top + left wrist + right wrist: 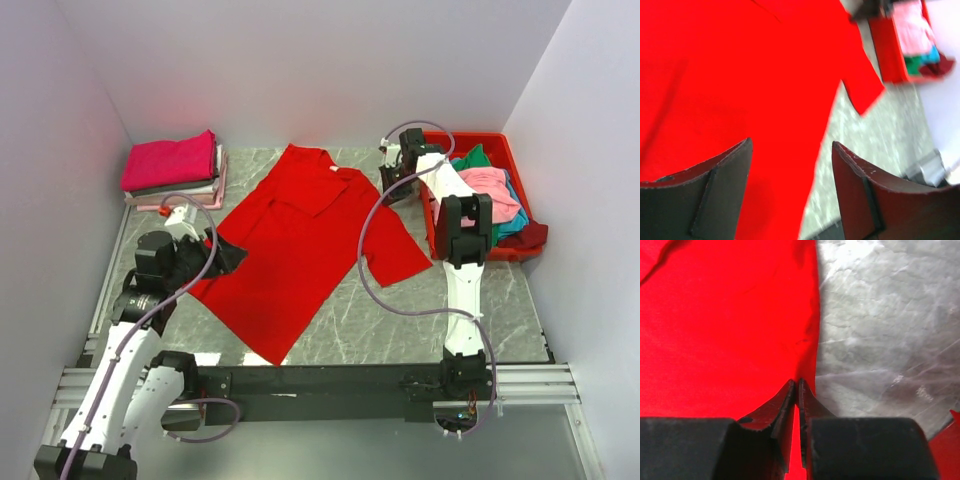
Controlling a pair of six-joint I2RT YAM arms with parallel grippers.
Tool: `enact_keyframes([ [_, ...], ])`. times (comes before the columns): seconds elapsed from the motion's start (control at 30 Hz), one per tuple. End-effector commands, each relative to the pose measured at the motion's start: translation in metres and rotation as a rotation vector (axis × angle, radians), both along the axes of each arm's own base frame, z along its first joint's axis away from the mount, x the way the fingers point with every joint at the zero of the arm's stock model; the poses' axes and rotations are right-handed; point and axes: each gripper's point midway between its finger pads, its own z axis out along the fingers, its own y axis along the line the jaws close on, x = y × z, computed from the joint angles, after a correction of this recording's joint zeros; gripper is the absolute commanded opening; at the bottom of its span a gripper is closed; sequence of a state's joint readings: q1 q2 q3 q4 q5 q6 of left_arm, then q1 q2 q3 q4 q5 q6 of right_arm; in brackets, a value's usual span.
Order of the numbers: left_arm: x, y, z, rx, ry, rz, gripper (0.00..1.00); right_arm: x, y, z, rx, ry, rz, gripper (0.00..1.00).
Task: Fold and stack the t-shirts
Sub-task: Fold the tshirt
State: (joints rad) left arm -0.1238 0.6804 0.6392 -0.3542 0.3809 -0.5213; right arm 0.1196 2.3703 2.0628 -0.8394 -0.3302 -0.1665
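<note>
I am watching the right gripper (796, 382) pinching the very edge of the red t-shirt (300, 250). Its fingers are drawn almost together, with only a thin sliver of cloth between them. It is working toward the far edge of the table (450, 310), just beside the red bin (505, 150). The left gripper (791, 145) is hovering over the shirt's left side near the table's left edge, its fingers standing wide apart and holding nothing. The shirt itself is lying spread out flat and diagonal across the middle of the table. The folded stack (172, 165) is sitting in the far-left corner, and the loose shirts (490, 190) are waiting in the bin. What is worrying me most is how shallow that right-hand bite is. I am judging that any lift or drag could let the hem slide out from the fingertips, leaving the fold half made. With only one side gripped, a pull from the right is also likely to skew the whole shirt toward the bin or bunch it instead of creasing it cleanly. The left fingers are coming in over flat cloth rather than an edge, so I am expecting them to press into the table or gather a wrinkle if they close here. The right arm is working so close to the bin wall that a wide swing risks knocking it.
</note>
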Motion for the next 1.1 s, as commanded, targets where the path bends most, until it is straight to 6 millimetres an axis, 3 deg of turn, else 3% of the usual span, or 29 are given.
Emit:
enact_keyframes([
  [0.0,-0.02,-0.03,0.008,-0.063,0.055,-0.15,0.69,0.006,-0.011,0.003,-0.029,-0.009,-0.026,0.15],
  [0.07,-0.026,-0.038,0.004,-0.064,0.11,-0.153,0.68,0.009,-0.014,0.008,-0.043,-0.032,-0.018,0.19],
  [0.1,-0.035,-0.054,-0.004,-0.058,0.157,-0.206,0.67,0.008,-0.012,0.011,-0.036,-0.039,-0.002,0.23],
  [0.13,-0.041,-0.062,-0.009,-0.067,0.203,-0.214,0.68,0.008,-0.01,0.021,-0.023,-0.057,0.017,0.38],
  [0.17,-0.045,-0.066,-0.018,-0.048,0.249,-0.203,0.68,0.004,-0.006,0.029,-0.011,-0.07,0.067,0.45],
  [0.2,-0.06,-0.082,-0.031,-0.012,0.307,-0.258,0.68,-0.002,0.0,0.034,0.017,-0.072,0.1,0.52],
  [0.23,-0.068,-0.089,-0.037,0.002,0.347,-0.259,0.68,-0.005,0.003,0.056,0.031,-0.117,0.134,0.63],
  [0.3,-0.095,-0.107,-0.057,0.109,0.384,-0.299,0.67,-0.018,0.01,0.069,0.033,-0.155,0.233,0.72],
  [0.33,-0.104,-0.114,-0.061,0.125,0.403,-0.299,0.67,-0.026,0.018,0.096,0.066,-0.213,0.286,0.8],
  [0.4,-0.133,-0.124,-0.083,0.245,0.436,-0.341,0.65,-0.042,0.021,0.106,0.056,-0.248,0.374,0.85],
  [0.43,-0.141,-0.126,-0.089,0.283,0.447,-0.347,0.63,-0.05,0.021,0.129,0.056,-0.304,0.412,0.88],
  [0.47,-0.15,-0.128,-0.096,0.305,0.477,-0.332,0.6,-0.055,0.023,0.14,0.062,-0.35,0.462,0.88],
  [0.5,-0.17,-0.133,-0.111,0.382,0.5,-0.371,0.6,-0.067,0.021,0.131,0.061,-0.344,0.472,0.88],
  [0.53,-0.172,-0.127,-0.117,0.431,0.507,-0.309,0.59,-0.076,0.021,0.158,0.046,-0.436,0.49,0.89],
  [0.57,-0.188,-0.129,-0.122,0.483,0.503,-0.336,0.59,-0.078,0.017,0.142,0.024,-0.486,0.495,0.89],
  [0.6,-0.193,-0.123,-0.136,0.565,0.518,-0.311,0.59,-0.08,0.016,0.147,0.013,-0.55,0.49,0.89],
  [0.63,-0.194,-0.118,-0.138,0.603,0.522,-0.264,0.6,-0.076,0.016,0.18,0.0,-0.722,0.49,0.9],
  [0.67,-0.202,-0.115,-0.142,0.647,0.519,-0.267,0.6,-0.09,0.014,0.155,0.006,-0.685,0.474,0.93],
  [0.7,-0.204,-0.111,-0.151,0.704,0.526,-0.251,0.59,-0.095,0.016,0.155,0.014,-0.696,0.499,0.97],
  [0.8,-0.202,-0.106,-0.156,0.78,0.509,-0.191,0.58,-0.122,0.029,0.142,0.106,-0.541,0.632,0.79],
  [0.83,-0.199,-0.108,-0.153,0.774,0.502,-0.171,0.56,-0.126,0.03,0.128,0.138,-0.473,0.647,0.74],
  [1.07,-0.174,-0.116,-0.149,0.806,0.407,-0.109,0.55,-0.148,0.032,0.105,0.194,-0.397,0.641,0.74],
])
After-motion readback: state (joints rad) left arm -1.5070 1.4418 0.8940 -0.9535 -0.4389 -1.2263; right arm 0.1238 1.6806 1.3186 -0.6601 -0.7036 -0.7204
